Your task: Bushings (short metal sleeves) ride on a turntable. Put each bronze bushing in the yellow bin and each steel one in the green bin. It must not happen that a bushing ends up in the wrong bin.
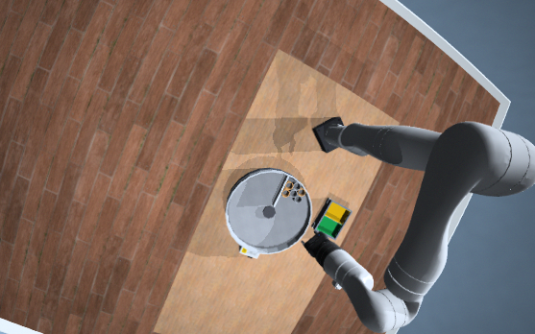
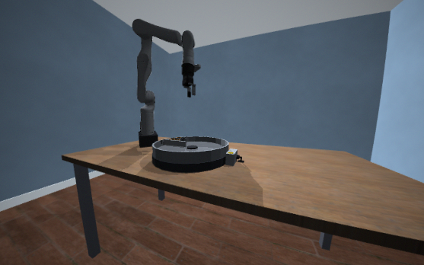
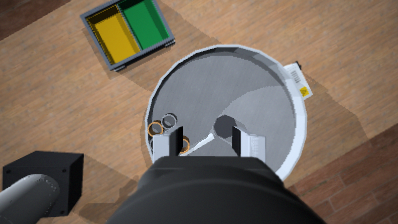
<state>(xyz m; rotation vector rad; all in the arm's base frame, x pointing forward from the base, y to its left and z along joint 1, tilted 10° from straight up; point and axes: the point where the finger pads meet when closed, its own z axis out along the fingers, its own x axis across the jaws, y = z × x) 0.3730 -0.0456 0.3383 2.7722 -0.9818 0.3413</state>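
1. Bushings (image 1: 293, 190) clustered tight at about two o'clock on the turntable (image 1: 254, 237), pressed between the rim and a thin radial divider (image 1: 278, 192); bronze and steel mixed and touching.
2. Both bins bare: yellow bin (image 3: 116, 37) and green bin (image 3: 147, 21) side by side in one tray, just off the turntable at about three o'clock in the top view.
3. Tool (image 3: 205, 142) wide open, holding nothing, high above the turntable.
4. Likely trouble: sleeves packed so close that a finger could land on a neighbour and knock or tip it; also a risk of clipping the divider or rim on descent.
5. Further risk: drift of the cluster with the disc, so a mistimed close on nothing, or on the wrong metal.
6. Free room: plenty overhead; short hop to the bins; arm base (image 1: 323, 132) at about twelve o'clock; surface (image 2: 319, 183) edge just beyond the bins.
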